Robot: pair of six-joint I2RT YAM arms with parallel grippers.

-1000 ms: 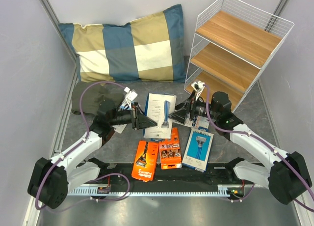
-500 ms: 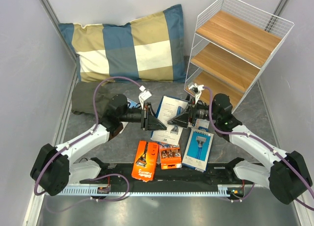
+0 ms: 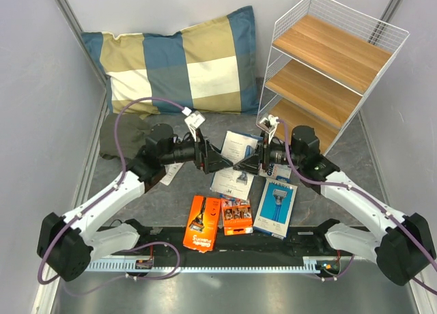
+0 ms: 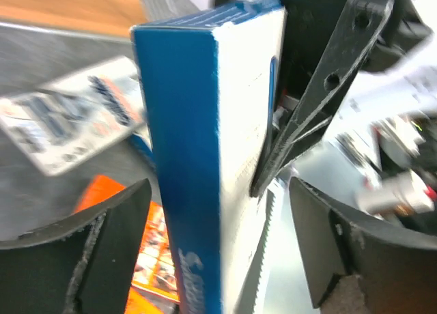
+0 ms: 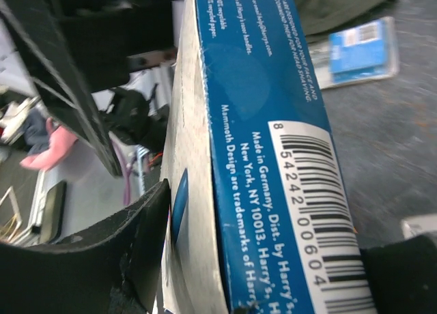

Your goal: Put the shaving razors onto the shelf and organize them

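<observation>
Overhead, both arms meet above the middle of the bench (image 3: 171, 201). The left gripper (image 3: 225, 164) and right gripper (image 3: 244, 166) sit tip to tip at a blue-and-white box (image 3: 237, 145). That view does not settle which one has it; the wrist cameras do.

Left wrist: the box stands edge-on in the gap between the left fingers (image 4: 89, 259), with a gap on each side. I record the left gripper as spread wide and touching nothing. A right finger (image 4: 328, 89) lies against the box's white face. A blister pack (image 4: 75, 119) lies flat on the bench beyond.

Right wrist: one finger (image 5: 140, 259) presses the white face and the other shows past the blue edge, its contact hidden. I record the right gripper as pinching the box. This view shows another pack (image 5: 358, 48) lying by the green cloth (image 5: 341, 3).

Writing, right wrist view, on the blue edge: "Made in Germany", "New York, NY 10013", "Mammoth Design are trademarks of Harry's", and a barcode reading 8 54242 00604. The lettering seen from the left wrist is too blurred to read.

Overhead, on the near bench: an orange card (image 3: 203, 232), a second card (image 3: 236, 216) touching it, and a second box (image 3: 275, 206) picturing a razor. The shelf (image 3: 328, 68) stands at the far right, near the held box but apart from it. The pillow (image 3: 184, 61) lies at the back.
</observation>
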